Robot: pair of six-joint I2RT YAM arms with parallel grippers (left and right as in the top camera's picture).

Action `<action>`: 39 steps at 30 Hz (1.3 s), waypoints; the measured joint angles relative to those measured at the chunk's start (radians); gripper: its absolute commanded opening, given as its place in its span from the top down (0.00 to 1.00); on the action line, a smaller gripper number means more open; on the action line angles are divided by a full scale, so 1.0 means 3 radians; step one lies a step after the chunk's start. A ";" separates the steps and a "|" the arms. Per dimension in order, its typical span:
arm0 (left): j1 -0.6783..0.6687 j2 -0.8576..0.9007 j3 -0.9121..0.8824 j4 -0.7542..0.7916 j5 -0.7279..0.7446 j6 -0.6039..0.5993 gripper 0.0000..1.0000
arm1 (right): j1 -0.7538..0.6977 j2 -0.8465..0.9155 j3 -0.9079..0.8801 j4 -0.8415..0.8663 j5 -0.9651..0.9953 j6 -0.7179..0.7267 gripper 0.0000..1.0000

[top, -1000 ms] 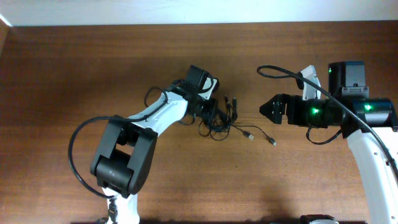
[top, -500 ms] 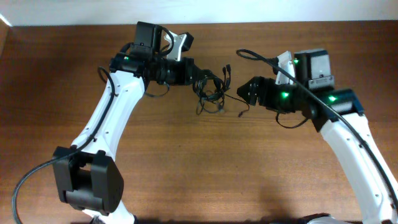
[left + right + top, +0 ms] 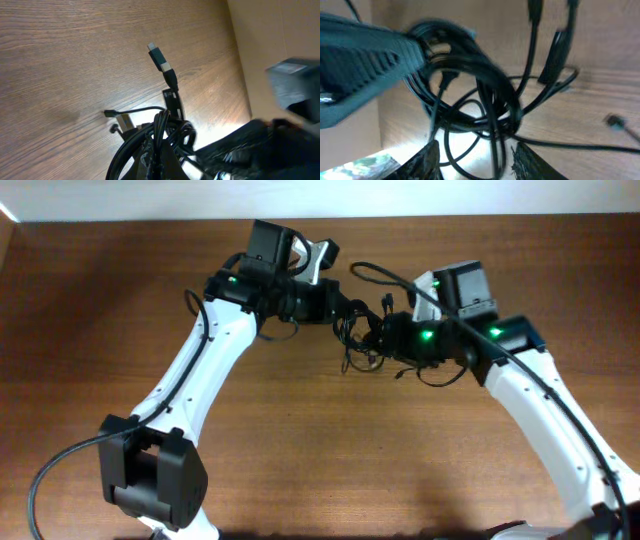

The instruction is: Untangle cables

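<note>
The step in hand looks like taking a second hold on the knot. One tool has the bunch gripped, and the other is in among it to pick out a strand.

Closest in, the right tool has its jaws partly apart. A few thin black strands of the cables run down through the gap between its fingertips. Nothing shows them pinched, so I judge it has hold of nothing yet. Just ahead of those fingertips sits the thick of the tangle, several loops crossed over one another.

On the far side of the loops, the left tool is closed tight on the bunch. It seems to hold most of it up off the surface, though I cannot tell whether the lowest loops touch the wood. Seen from the left wrist, the bunch sits right at that tool's tip. Further out, plug ends stick forward, one of them pale-tipped.

The next move calls for the right tool to shut on a single strand or loop, not several at once. It should then draw away from the left tool gently, since a pull on the wrong strand would likely tighten the knot. The plug ends could also snag in the loops.
</note>
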 measured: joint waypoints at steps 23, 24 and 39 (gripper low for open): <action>0.0743 0.0025 -0.0045 -0.0090 0.0734 0.0355 1.00 | -0.1088 0.0415 0.0121 -0.0662 -0.0712 -0.0966 0.96; 0.0839 0.0024 -0.0043 -0.0076 0.0615 0.0437 1.00 | -0.1228 0.0417 0.0086 -0.0755 -0.0715 -0.1174 0.93; 0.0455 0.0024 -0.0038 -0.0348 0.0481 0.0158 1.00 | -0.0252 0.0421 0.0183 -0.0169 -0.0566 -0.0407 0.53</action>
